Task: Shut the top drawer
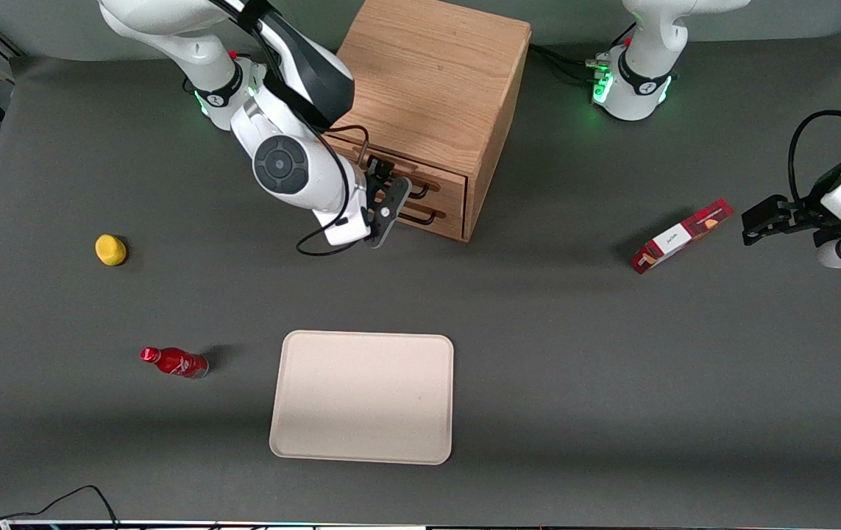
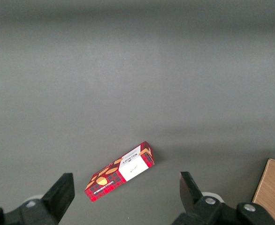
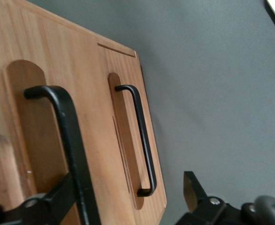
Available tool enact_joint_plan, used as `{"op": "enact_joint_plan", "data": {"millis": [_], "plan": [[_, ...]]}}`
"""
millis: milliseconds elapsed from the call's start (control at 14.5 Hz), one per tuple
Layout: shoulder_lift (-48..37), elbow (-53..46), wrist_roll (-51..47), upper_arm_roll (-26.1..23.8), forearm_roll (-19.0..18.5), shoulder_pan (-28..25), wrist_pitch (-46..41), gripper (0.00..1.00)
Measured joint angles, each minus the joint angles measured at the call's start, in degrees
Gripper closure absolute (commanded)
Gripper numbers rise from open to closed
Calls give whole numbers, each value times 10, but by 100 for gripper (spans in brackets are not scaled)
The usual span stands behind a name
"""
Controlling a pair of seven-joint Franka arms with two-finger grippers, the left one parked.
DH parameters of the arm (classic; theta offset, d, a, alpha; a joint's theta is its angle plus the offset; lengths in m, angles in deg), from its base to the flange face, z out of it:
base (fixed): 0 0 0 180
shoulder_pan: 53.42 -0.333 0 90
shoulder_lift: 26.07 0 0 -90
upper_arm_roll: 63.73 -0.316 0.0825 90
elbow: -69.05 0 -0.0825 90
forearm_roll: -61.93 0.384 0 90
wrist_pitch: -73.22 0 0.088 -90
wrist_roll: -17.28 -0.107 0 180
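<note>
The wooden drawer cabinet (image 1: 431, 81) stands at the back of the table, its drawer fronts (image 1: 438, 199) facing the front camera. Two black handles show there (image 1: 420, 191). My right gripper (image 1: 388, 210) hangs right in front of the drawer fronts, partly covering them. In the right wrist view the gripper (image 3: 123, 192) is open. One finger (image 3: 57, 199) lies at the nearer handle (image 3: 67, 140) and the other (image 3: 190, 185) is off the cabinet's side. A second handle (image 3: 142, 136) is farther off. The fronts look nearly flush; how far the top drawer stands out is hidden by the arm.
A beige tray (image 1: 363, 396) lies near the front edge. A red bottle (image 1: 174, 362) and a yellow lemon (image 1: 110, 249) lie toward the working arm's end. A red box (image 1: 680, 235) lies toward the parked arm's end, also in the left wrist view (image 2: 120, 171).
</note>
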Motion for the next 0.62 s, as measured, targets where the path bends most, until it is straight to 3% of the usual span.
{"op": "enact_joint_plan", "data": {"millis": [619], "plan": [[-4, 5, -14, -8, 0, 7, 6, 0]]}}
